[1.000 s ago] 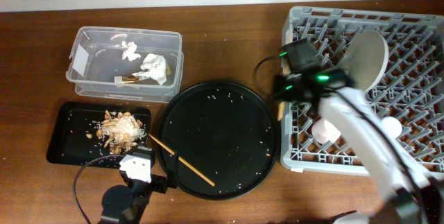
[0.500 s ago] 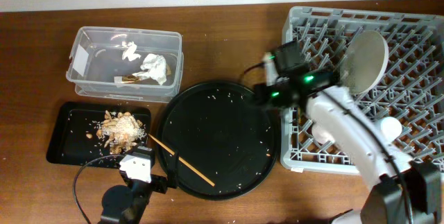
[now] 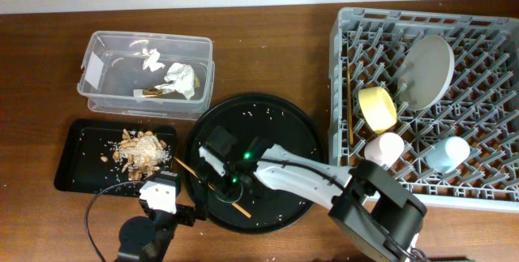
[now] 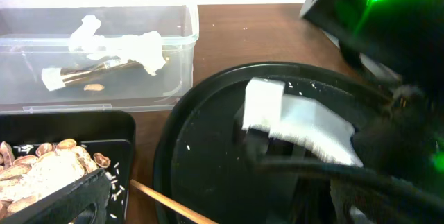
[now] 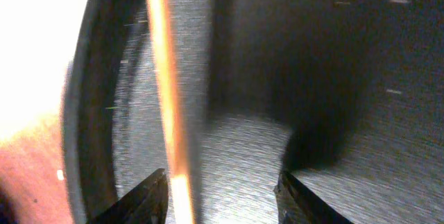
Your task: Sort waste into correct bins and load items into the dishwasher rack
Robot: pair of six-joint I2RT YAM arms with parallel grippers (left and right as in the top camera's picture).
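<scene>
The right gripper hangs spread over the round black tray. Its arm is blurred in the left wrist view and, from overhead, covers the chopstick's middle. 1 wooden chopstick lies on that tray, long axis diagonal, 1 end toward the black rectangular tray. It runs just inside 1 fingertip; contact unclear. The left gripper holds its jaws wide open. The clear tub's white label is too small to read.
</scene>
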